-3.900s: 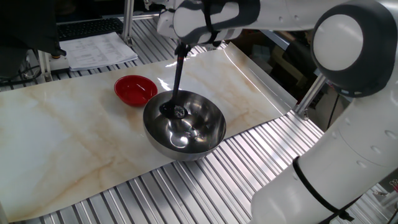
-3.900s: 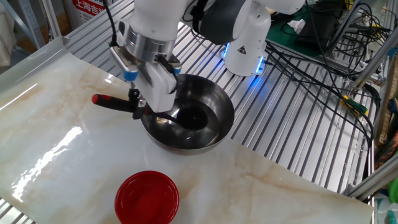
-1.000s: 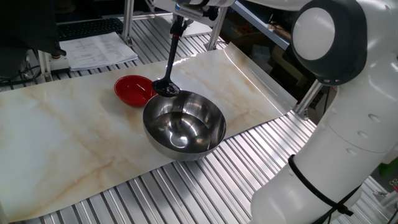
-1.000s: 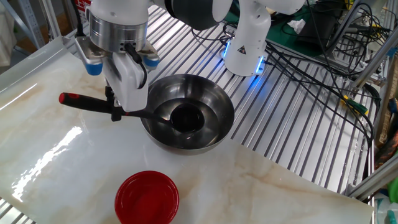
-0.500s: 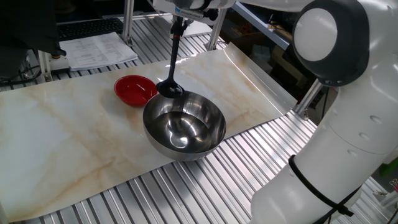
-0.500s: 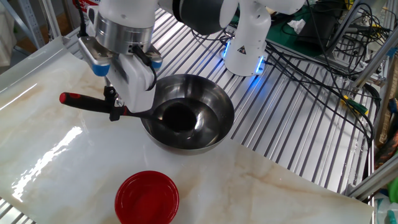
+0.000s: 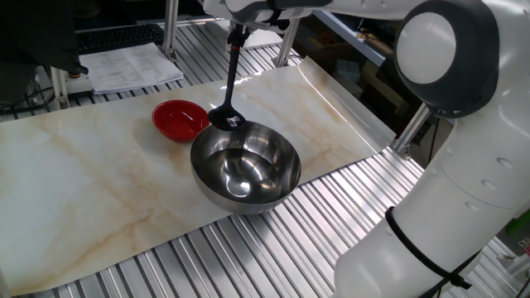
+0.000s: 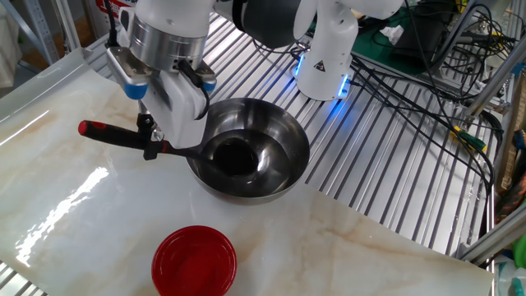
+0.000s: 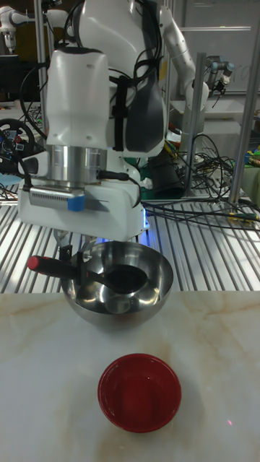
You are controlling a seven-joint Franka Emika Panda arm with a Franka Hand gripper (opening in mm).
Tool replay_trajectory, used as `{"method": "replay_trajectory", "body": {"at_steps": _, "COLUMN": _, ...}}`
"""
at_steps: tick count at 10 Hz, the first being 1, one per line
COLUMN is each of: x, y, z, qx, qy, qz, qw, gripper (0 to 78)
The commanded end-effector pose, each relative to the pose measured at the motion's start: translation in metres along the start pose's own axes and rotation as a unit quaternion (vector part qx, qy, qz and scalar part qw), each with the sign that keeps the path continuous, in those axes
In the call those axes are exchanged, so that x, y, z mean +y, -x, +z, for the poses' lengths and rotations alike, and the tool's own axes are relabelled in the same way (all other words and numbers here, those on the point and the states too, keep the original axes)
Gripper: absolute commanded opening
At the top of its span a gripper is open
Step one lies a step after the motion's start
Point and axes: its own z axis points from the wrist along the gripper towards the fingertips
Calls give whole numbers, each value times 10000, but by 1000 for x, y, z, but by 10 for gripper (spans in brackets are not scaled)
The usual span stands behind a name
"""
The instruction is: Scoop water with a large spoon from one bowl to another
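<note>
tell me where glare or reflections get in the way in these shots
One fixed view: the steel bowl has a mirror-like inside with bright patches, so any water is hard to see. The other fixed view: a white glare streak on the marble table at left, blue light on the robot base. Tall fixed view: the red bowl shows only small highlights.

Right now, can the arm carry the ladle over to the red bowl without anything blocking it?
Probably yes. The pincer holds the ladle above the steel bowl's rim, and only bare marble lies between it and the red bowl.

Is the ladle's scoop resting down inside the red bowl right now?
No: the ladle scoop hangs at the steel bowl near its rim, while the red bowl sits apart on the table.
</note>
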Motion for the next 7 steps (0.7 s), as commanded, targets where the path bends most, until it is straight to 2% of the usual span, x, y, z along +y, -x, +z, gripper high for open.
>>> {"method": "replay_trajectory", "body": {"at_steps": 1, "x": 0, "y": 1, "z": -2, "qx": -64, "qy": -20, "qz": -54, "qw": 10000, "gripper": 12}}
{"method": "replay_trajectory", "body": {"at_steps": 7, "x": 0, "y": 1, "z": -2, "qx": 36, "qy": -37, "qz": -191, "qw": 9998, "gripper": 12}}
